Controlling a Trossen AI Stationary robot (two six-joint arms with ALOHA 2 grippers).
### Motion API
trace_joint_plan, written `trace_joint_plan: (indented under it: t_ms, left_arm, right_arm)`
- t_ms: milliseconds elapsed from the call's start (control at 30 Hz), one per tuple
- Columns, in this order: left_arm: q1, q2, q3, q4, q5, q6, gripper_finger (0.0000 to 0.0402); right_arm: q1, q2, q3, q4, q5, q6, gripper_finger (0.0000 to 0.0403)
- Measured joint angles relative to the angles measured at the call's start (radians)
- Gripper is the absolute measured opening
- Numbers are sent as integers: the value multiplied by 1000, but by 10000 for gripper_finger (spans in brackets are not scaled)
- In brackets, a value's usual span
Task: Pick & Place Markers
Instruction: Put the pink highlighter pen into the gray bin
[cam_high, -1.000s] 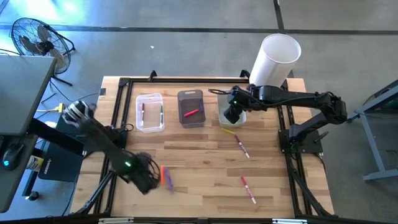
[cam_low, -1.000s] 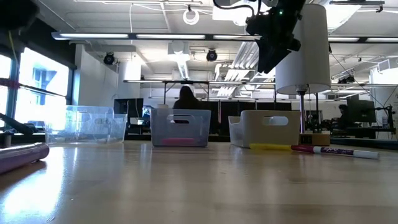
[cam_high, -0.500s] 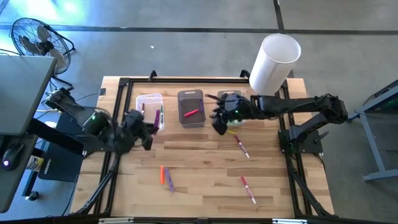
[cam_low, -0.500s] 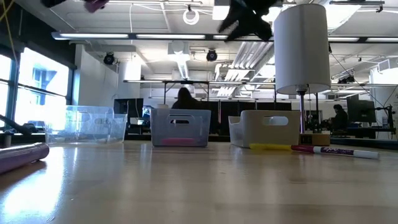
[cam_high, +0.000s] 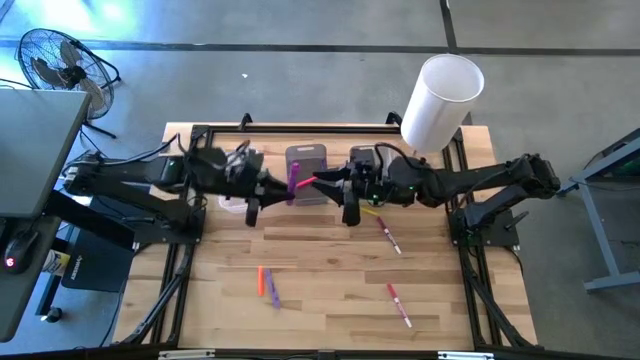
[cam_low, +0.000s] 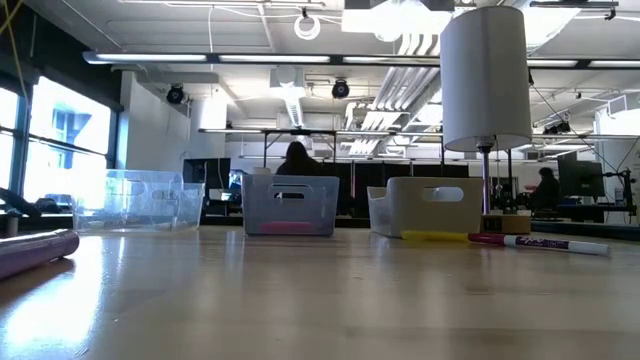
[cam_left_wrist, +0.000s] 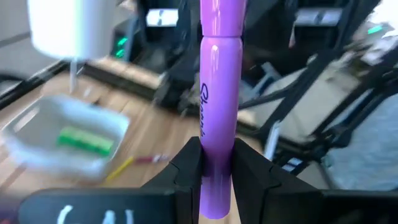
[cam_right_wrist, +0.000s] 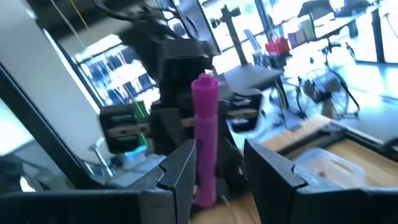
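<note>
Left gripper jaws closed on the lower barrel of the purple marker, held upright above the table, just in front of the grey bin. Right gripper jaws parted and pointing at the same marker, still short of the barrel; no firm hold evident there, and a handover between the arms judged to be in progress. Marker judged light, rigid and smooth-skinned, hence liable to slip or pivot if pinched near one end; best taken across the barrel at mid-length, clear of the left fingers, with the left grip kept until the right has closed. Farther out from the jaws: a green marker in the white bin; beyond the right gripper, a yellow marker and two pink markers on the table; nearer the front edge, an orange marker beside another purple marker. Clear bin behind the left gripper.
</note>
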Motion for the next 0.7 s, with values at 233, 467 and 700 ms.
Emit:
trace_joint_plan:
  t_ms: [233,467,700]
  left_arm:
    - [89,65,1,88,195,17,57]
    - [111,72,1,97,253,30,57]
    - [111,73,1,94,215,59,57]
  right_arm:
    - [31,56,-1,118,19,39,135]
    - [42,66,-1,131,108,45,158]
    - [38,67,0,90,209,22,162]
